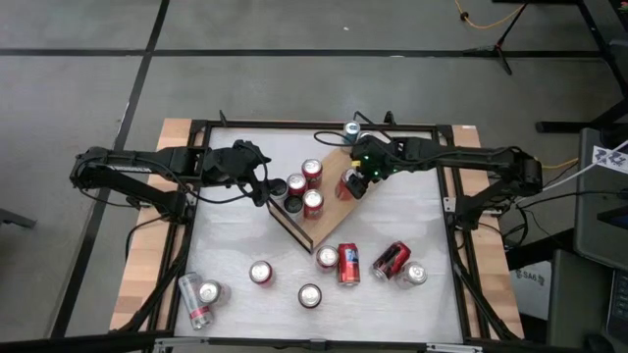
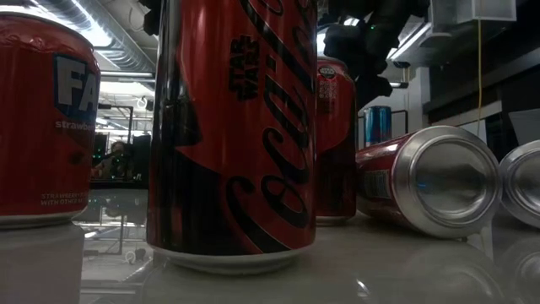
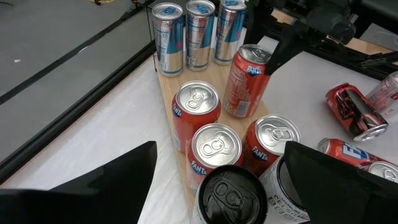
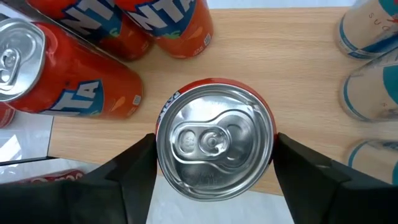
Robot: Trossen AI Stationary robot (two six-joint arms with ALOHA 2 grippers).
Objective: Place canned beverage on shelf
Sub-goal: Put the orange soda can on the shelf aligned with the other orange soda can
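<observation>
The shelf point(image 1: 329, 224) is a light-wood board lying aslant mid-table. Several red, dark and blue-silver cans stand on it. My right gripper point(image 1: 361, 179) is over the shelf's far right part, shut on a red canned beverage point(image 4: 214, 146), which the left wrist view also shows point(image 3: 247, 81). My left gripper point(image 1: 260, 186) hangs open and holds nothing at the shelf's left end. It is just short of a black-topped can point(image 3: 230, 194) and a red Fanta can point(image 3: 214, 146). My right gripper pinches the red can between its two fingers, on opposite sides of the wall just under the top rim point(image 4: 163, 155). The fingers point(image 4: 134, 171) slant down from above and from the table's right. The can leans a little, with its base point(image 3: 238, 113) at the board.
Loose cans lie and stand on the white tabletop point(image 1: 412, 211) near its front edge, among them a lying red one point(image 1: 349, 265), another point(image 1: 391, 260) and a silver one point(image 1: 196, 299). A tall Coca-Cola can point(image 2: 232, 127) fills the low view. Three blue-silver cans point(image 3: 199, 31) line the shelf's far end.
</observation>
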